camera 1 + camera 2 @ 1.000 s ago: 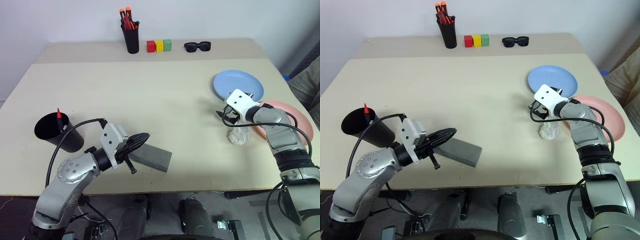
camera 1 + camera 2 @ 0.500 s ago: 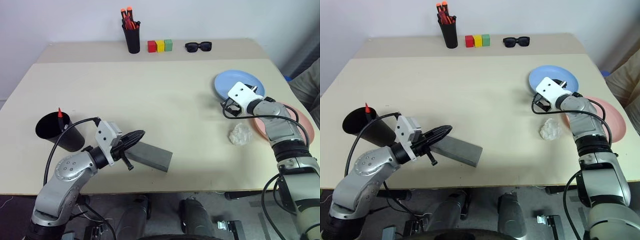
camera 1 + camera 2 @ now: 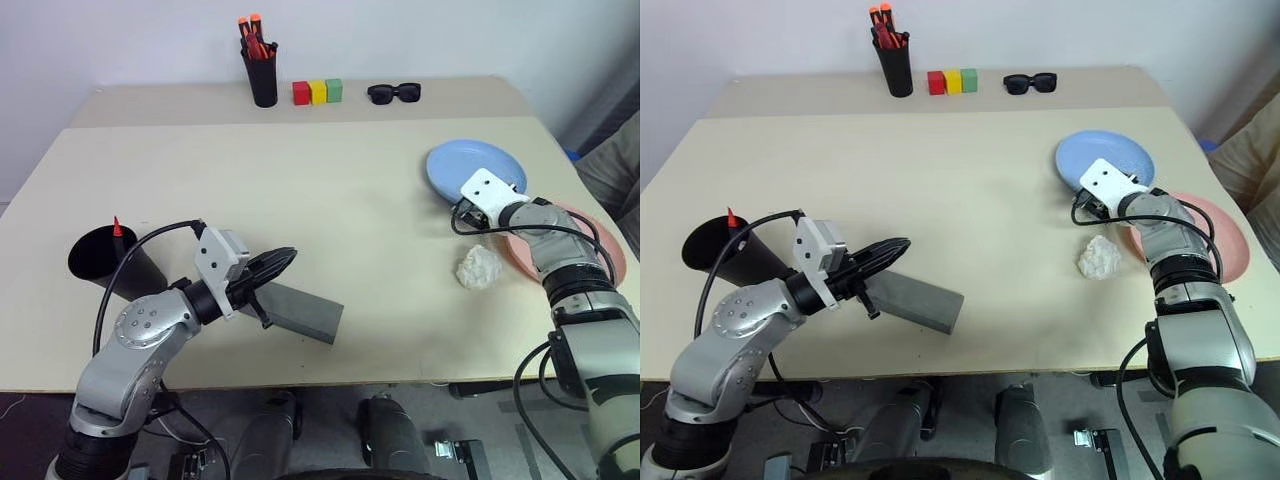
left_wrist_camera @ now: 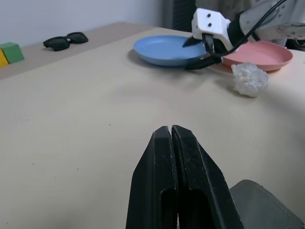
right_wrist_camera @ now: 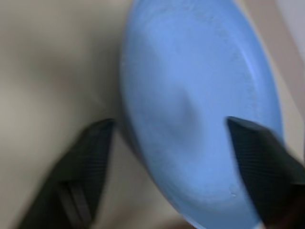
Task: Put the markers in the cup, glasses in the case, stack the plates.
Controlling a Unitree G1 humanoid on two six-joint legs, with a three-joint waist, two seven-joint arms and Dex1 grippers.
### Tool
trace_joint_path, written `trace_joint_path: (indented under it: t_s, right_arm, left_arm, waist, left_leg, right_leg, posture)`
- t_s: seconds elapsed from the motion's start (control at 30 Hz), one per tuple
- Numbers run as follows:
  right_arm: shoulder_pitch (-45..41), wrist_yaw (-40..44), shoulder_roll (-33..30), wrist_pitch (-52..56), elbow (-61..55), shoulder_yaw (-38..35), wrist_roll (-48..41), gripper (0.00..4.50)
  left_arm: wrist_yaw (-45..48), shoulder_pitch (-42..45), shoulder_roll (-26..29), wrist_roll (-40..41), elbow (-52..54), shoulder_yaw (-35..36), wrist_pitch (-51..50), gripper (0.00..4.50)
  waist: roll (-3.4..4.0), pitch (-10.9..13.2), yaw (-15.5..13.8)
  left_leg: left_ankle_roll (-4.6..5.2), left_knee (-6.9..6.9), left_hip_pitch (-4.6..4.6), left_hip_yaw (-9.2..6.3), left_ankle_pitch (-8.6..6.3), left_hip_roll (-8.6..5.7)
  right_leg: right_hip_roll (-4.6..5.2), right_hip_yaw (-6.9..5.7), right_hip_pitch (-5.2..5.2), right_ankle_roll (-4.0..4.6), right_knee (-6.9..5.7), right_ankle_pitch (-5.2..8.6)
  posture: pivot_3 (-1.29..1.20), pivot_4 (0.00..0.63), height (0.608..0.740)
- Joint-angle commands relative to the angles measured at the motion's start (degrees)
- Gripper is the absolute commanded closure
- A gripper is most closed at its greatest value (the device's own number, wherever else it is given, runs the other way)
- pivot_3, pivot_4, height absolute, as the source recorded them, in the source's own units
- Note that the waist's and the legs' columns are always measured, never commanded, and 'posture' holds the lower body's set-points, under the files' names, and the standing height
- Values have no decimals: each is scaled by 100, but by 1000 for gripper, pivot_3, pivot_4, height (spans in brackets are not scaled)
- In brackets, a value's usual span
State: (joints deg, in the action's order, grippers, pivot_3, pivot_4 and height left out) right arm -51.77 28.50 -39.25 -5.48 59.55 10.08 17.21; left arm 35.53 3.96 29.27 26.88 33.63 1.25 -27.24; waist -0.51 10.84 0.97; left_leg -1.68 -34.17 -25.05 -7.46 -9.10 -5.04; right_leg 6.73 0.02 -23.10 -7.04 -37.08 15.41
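Progress: a red-tipped marker [image 3: 117,228] stands in the cup [image 3: 100,262]; the case [image 3: 300,310] lies closed on the surface [image 3: 300,190]. Plates unstacked: the right gripper [image 5: 171,138], jaws apart, straddles the blue plate's [image 3: 475,165] rim beside the pink plate [image 3: 590,225]. The left gripper [image 4: 174,143], jaws together, holds nothing.

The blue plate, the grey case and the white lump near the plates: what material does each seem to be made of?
The blue plate looks like matte plastic: even colour, no glare. The grey case seems felt-covered, dull and soft-edged. The white lump looks like crumpled paper or tissue, creased and irregular; I cannot be sure.
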Motion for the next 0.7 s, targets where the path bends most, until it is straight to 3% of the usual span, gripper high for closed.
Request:
trace_joint_path:
  t_s: [0.03,0.1,0.13,0.23,0.4,0.57,0.7]
  right_arm:
    - [-165,84,-29,-257,89,13,22,3363]
    - [-168,90,-35,-336,110,28,25,4313]
    - [-120,68,-64,-488,16,48,46,4465]
    - [145,-18,-217,-1050,-624,111,158,4465]
    - [686,31,-629,-1008,-1929,-120,148,4465]
    - [1740,746,-1371,74,-3892,-1075,-618,4465]
    - [3147,1579,-2231,794,-5078,-1971,-1121,4465]
  left_arm:
    - [-31,0,-20,71,131,20,27,4500]
    - [-36,-7,-23,69,131,9,29,4500]
    - [-53,3,-34,68,138,-8,18,4500]
    - [-116,94,-90,76,127,-70,-27,4500]
    - [-133,238,-190,36,26,-128,-30,4500]
    - [133,452,-188,130,-175,-264,-23,4500]
    - [476,721,-232,164,-456,-457,38,4500]
  waist:
    - [0,0,0]
    - [0,0,4]
    - [0,0,4]
    - [1,1,3]
    - [6,4,-24]
    - [8,4,-57]
    - [9,3,-157]
  left_leg:
    - [0,0,0,0,0,0]
    - [0,0,0,0,0,0]
    - [0,0,0,0,0,0]
    - [0,0,0,-1,0,0]
    - [-1,1,0,-1,0,0]
    - [0,0,-3,-6,0,-1]
    - [4,0,-4,-3,-3,-2]
  right_leg:
    - [0,0,0,-1,0,0]
    - [0,0,0,-1,0,-1]
    - [0,0,-1,-2,-1,-1]
    - [-1,1,-1,-2,0,-1]
    - [-1,2,-3,-14,-3,-7]
    - [0,2,-2,-14,-1,-7]
    - [4,1,0,-2,1,2]
  posture:
    - [0,150,740]
    - [0,150,740]
    - [0,150,740]
    - [0,150,740]
    - [0,150,740]
    - [0,150,740]
    - [0,150,740]
